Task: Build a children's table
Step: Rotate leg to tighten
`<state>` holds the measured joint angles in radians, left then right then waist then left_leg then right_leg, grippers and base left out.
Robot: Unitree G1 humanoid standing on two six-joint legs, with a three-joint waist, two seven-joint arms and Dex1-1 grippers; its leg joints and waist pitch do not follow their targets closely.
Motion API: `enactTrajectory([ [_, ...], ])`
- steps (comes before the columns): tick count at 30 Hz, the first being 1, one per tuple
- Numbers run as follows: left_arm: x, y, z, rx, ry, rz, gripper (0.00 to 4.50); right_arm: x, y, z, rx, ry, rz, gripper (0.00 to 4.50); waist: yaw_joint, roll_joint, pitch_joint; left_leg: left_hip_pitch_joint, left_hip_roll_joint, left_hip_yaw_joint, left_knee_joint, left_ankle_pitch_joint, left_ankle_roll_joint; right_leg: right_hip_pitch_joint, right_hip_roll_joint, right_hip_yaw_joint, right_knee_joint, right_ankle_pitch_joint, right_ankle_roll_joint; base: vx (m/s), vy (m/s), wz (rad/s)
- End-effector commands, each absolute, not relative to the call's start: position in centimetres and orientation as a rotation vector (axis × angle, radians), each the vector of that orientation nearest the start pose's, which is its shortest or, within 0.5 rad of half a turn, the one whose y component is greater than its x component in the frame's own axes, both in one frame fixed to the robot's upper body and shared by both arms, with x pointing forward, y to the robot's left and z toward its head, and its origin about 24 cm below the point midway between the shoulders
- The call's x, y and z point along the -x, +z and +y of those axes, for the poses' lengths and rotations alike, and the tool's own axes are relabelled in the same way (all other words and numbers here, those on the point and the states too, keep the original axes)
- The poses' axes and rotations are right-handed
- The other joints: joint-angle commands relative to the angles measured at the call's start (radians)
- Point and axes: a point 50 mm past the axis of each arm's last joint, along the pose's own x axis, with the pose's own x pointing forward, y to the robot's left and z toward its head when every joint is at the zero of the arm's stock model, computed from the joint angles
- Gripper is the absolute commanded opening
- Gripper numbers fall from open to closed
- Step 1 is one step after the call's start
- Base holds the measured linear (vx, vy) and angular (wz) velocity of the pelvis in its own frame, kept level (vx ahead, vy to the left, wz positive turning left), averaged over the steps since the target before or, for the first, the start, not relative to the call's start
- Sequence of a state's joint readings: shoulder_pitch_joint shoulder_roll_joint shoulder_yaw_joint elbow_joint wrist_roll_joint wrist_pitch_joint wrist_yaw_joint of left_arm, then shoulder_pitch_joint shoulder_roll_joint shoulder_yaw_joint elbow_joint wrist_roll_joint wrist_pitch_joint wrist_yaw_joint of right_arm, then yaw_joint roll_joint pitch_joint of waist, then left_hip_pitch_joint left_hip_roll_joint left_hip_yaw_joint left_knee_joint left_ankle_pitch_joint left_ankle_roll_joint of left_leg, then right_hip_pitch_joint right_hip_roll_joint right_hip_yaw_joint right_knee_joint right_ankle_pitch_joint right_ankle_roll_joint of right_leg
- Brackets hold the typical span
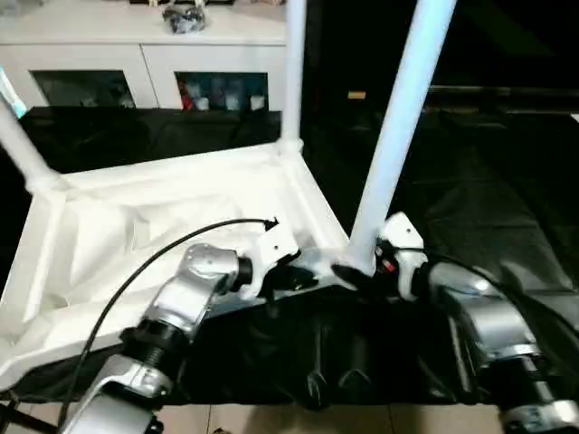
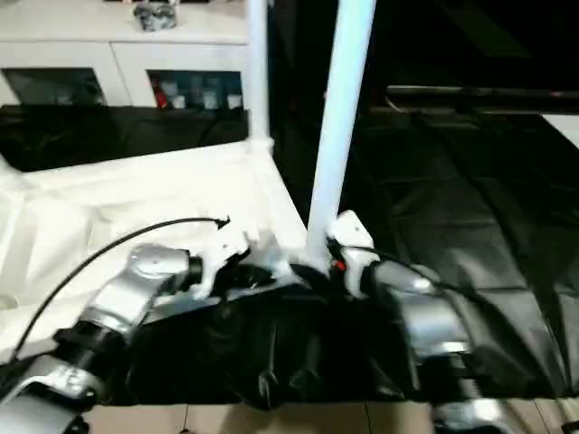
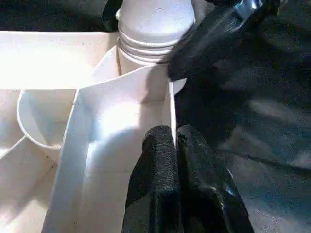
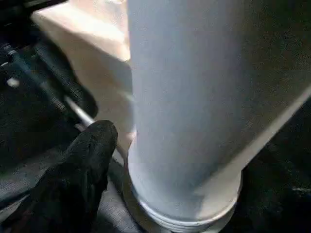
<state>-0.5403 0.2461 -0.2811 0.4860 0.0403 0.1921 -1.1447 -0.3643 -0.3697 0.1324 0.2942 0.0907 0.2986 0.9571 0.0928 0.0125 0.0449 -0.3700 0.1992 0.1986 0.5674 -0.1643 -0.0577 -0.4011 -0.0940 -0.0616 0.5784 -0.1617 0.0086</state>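
- In the head views you look down on the children's table (image 1: pixel 181 217) lying upside down across the left and centre of the frame, ribbed underside up, on a surface draped in black cloth (image 1: pixel 507 208).
- Three legs rise from its corner sockets: one at the left edge (image 1: pixel 23 145), one at top centre (image 1: pixel 294 72), and the near leg (image 1: pixel 398 136) leaning up to the upper right.
- Behind, along the top of the frame, stands a white cabinet (image 1: pixel 145 54) with glass doors and a dark bundle on its top. A strip of pale tiled floor (image 1: pixel 298 420) shows at the bottom edge.
- In the left wrist view, your left gripper (image 3: pixel 176 145) has its jaws clenched on the thin white rim wall of the table, just beside the socket holding the near leg.
- In the right wrist view, your right gripper's one visible black finger (image 4: pixel 92 145) sits just beside the base of the near leg; whether it is touching you cannot tell, nor can you tell whether those jaws are released or gripping.
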Motion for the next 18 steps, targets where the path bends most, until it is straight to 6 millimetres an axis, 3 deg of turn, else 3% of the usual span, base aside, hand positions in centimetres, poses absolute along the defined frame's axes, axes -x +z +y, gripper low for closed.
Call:
enactTrajectory([
  [1, -29.9, 5.8, 7.5, -0.313, -1.493, 0.318, 0.0, -28.3, 4.4, -13.6, 0.175, 1.197, 0.406, 3.77, 0.005, -0.015, -0.062, 0.013, 0.033, -0.011, -0.058, -0.223, 0.06, 0.045, -0.048, 0.034, -0.054, -0.212, -0.226, 0.0, 0.0, 0.0],
  [4, -29.8, 5.7, 8.2, -0.321, -1.518, 0.332, 0.0, -28.1, 4.6, -14.2, 0.178, 1.255, 0.426, 3.77, 0.01, -0.017, -0.059, 0.015, 0.035, -0.011, -0.059, -0.244, 0.056, 0.041, -0.05, 0.035, -0.058, -0.259, -0.219, 0.0, 0.0, 0.0],
  [5, -29.9, 5.8, 8.6, -0.326, -1.535, 0.336, 0.0, -27.9, 4.7, -14.4, 0.185, 1.283, 0.436, 3.52, 0.014, -0.019, -0.059, 0.016, 0.036, -0.011, -0.06, -0.255, 0.048, 0.04, -0.051, 0.036, -0.06, -0.286, -0.213, 0.0, 0.0, 0.0],
  [8, -29.9, 5.8, 8.9, -0.337, -1.543, 0.345, 0.0, -27.8, 4.7, -14.5, 0.181, 1.3, 0.438, 3.39, 0.019, -0.018, -0.058, 0.018, 0.037, -0.012, -0.062, -0.261, 0.038, 0.038, -0.052, 0.036, -0.062, -0.304, -0.205, 0.0, 0.0, 0.0],
  [10, -30.0, 5.8, 9.2, -0.343, -1.558, 0.356, 0.0, -27.5, 4.8, -14.4, 0.174, 1.348, 0.443, 3.27, 0.022, -0.015, -0.058, 0.021, 0.036, -0.011, -0.061, -0.268, 0.032, 0.037, -0.051, 0.036, -0.062, -0.299, -0.208, 0.0, 0.0, 0.0],
  [11, -30.0, 5.8, 9.2, -0.342, -1.562, 0.361, 0.0, -27.3, 4.8, -14.4, 0.173, 1.364, 0.447, 3.06, 0.024, -0.016, -0.058, 0.02, 0.037, -0.011, -0.063, -0.269, 0.031, 0.038, -0.051, 0.037, -0.061, -0.296, -0.207, 0.0, 0.0, 0.0],
  [14, -30.0, 5.7, 9.2, -0.345, -1.569, 0.365, 0.0, -27.1, 4.7, -14.4, 0.171, 1.376, 0.452, 2.98, 0.025, -0.019, -0.06, 0.019, 0.038, -0.012, -0.062, -0.258, 0.031, 0.04, -0.052, 0.036, -0.057, -0.272, -0.217, 0.0, 0.0, 0.0],
  [18, -29.9, 5.6, 9.1, -0.341, -1.575, 0.367, 0.0, -26.8, 4.4, -14.4, 0.164, 1.389, 0.461, 2.75, 0.027, -0.014, -0.062, 0.018, 0.037, -0.012, -0.06, -0.244, 0.033, 0.042, -0.051, 0.035, -0.054, -0.243, -0.224, 0.0, 0.0, 0.0],
])
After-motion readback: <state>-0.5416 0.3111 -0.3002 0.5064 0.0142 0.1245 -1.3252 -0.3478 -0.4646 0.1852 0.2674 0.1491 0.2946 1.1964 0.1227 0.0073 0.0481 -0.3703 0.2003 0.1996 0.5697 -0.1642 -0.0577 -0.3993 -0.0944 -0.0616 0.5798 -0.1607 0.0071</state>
